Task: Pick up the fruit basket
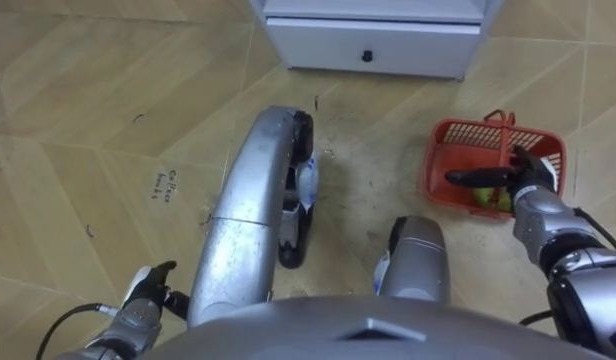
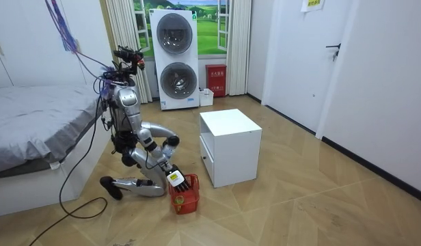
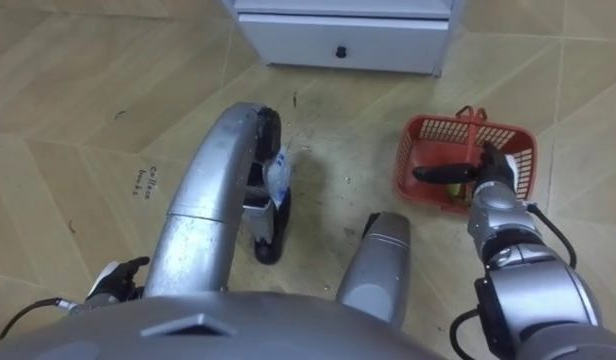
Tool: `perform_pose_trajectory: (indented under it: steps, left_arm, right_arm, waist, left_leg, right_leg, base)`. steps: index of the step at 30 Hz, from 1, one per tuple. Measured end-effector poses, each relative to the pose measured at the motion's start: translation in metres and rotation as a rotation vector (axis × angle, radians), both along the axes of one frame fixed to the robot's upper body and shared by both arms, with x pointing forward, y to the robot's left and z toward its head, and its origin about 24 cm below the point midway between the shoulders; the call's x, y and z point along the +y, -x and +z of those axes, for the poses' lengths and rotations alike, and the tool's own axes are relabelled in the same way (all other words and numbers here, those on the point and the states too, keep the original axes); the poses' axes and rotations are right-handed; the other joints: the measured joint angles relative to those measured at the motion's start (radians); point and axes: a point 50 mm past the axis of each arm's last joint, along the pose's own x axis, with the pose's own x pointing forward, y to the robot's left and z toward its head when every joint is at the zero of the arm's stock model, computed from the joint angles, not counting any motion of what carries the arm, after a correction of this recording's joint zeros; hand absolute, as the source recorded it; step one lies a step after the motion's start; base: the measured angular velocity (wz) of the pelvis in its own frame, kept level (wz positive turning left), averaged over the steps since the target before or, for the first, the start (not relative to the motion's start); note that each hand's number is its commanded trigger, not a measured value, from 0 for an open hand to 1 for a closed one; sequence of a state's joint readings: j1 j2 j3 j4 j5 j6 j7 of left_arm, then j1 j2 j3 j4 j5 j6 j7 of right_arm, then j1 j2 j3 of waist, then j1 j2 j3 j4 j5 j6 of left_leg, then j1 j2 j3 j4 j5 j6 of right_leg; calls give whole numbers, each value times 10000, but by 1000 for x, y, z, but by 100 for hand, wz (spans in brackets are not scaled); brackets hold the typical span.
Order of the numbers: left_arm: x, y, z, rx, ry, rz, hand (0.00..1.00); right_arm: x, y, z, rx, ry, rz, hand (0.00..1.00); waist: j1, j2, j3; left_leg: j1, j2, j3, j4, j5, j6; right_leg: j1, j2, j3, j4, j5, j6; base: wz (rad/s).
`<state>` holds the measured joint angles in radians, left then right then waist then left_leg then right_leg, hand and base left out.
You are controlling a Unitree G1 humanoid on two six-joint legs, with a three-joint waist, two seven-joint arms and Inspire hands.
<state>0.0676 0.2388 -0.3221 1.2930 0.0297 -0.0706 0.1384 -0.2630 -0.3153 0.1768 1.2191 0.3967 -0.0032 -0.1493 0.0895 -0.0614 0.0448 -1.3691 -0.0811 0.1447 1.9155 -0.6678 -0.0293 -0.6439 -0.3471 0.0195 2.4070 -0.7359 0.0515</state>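
Basket (image 1: 450, 150) sat on the wood floor (image 1: 78, 90) at the right of the left eye view: red plastic mesh, upright, hoop handle (image 1: 504, 130) standing up over its middle. Yellow-green fruit (image 1: 491, 199) lay in the bottom, toward the basket's lower edge in frame; kind not readable.

Robot's right hand (image 1: 528, 178) hovered over the basket's right half, just below the handle in frame, forearm running in from the lower right corner. Its dark fingers (image 1: 473, 178) were stretched out roughly straight toward frame left, across the basket's opening. Not curled round anything; no grip on handle or rim. Contact with the handle: couldn't tell.

Robot's left hand (image 1: 148, 295) was low in the lower left corner, beside the robot's thigh, well apart from the basket. How far open it was: couldn't tell.

White cabinet (image 1: 373, 45) ran along top centre, drawer front facing down-frame with a small dark knob (image 1: 367, 56) in the middle. Basket lay below and right of it, near but apart. Handwritten marks (image 1: 168, 185) on the floor at mid-left.

Room view: robot knelt on the floor left of centre, low in frame, bed (image 2: 39, 116) on the left side behind it, cabinet just right of it. Basket stood on the floor between the robot's knee and the cabinet's near corner. Right arm angled down with the hand directly over the basket. Stacked washer and dryer (image 2: 175, 58) stood at the back wall, top centre-left; closed door (image 2: 292, 55) at upper right.
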Motion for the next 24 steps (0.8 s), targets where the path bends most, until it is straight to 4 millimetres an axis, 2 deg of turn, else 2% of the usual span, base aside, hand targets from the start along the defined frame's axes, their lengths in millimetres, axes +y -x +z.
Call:
perform_pose_trajectory:
  steps: [4,5,6,7,24]
  left_arm:
    - [0,1,0,41,5,7,0]
    - [0,0,0,32,20,47,0]
    - [0,1,0,4,64,214,0]
    - [0,1,0,1,98,335,0]
    - [-1,3,-1,28,284,656,0]
  right_arm:
    - [-1,2,-1,36,-65,-140,0]
    - [-1,2,-1,45,-85,-180,34]
    - [-1,3,-1,50,-111,-223,76]
    - [-1,3,-2,70,-108,-189,100]
    - [4,3,-4,204,-367,245,100]
  waist:
    - [-20,-87,49]
    - [-27,-100,55]
    - [-28,-113,60]
    - [-29,-129,62]
    - [-8,-126,58]
  left_leg:
    - [3,9,-4,-12,12,-25]
    - [6,9,-6,-13,15,-31]
    - [8,8,-7,-15,17,-35]
    - [10,7,-7,-18,20,-38]
    - [9,12,-7,-20,22,-42]
  right_leg:
    - [-10,6,1,-1,0,0]
    - [-9,7,0,1,0,0]
    - [-9,6,0,4,0,0]
    - [-9,4,-1,4,0,0]
    - [-18,4,0,5,-1,1]
  base:
    - [0]
    - [0]
    - [0]
    - [0]
    - [0]
